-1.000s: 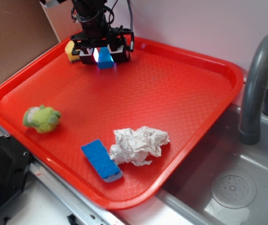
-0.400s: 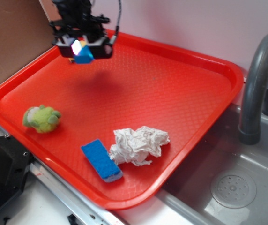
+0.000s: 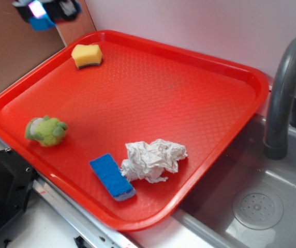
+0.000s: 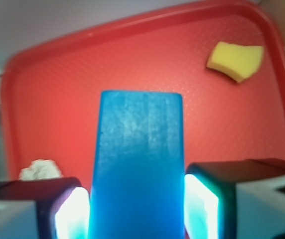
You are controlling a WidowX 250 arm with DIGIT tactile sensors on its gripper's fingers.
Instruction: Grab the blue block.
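The blue block (image 4: 138, 164) fills the middle of the wrist view, standing between my two glowing pads (image 4: 202, 206) with both pressed to its sides. In the exterior view the gripper (image 3: 43, 14) is blurred at the top left corner, high above and beyond the tray's far left rim, with the blue block (image 3: 42, 22) shut in it. The arm above it is out of frame.
On the red tray (image 3: 225, 67) lie a yellow sponge (image 3: 86, 55) at the far left corner, a green plush toy (image 3: 45, 130), a blue sponge with a pale underside (image 3: 112, 176) and a crumpled white paper (image 3: 152, 159). A sink and grey faucet (image 3: 282, 98) stand at right.
The gripper has risen and swung left, from low over the tray's far left corner to above its rim, carrying the blue block. The yellow sponge it covered now shows.
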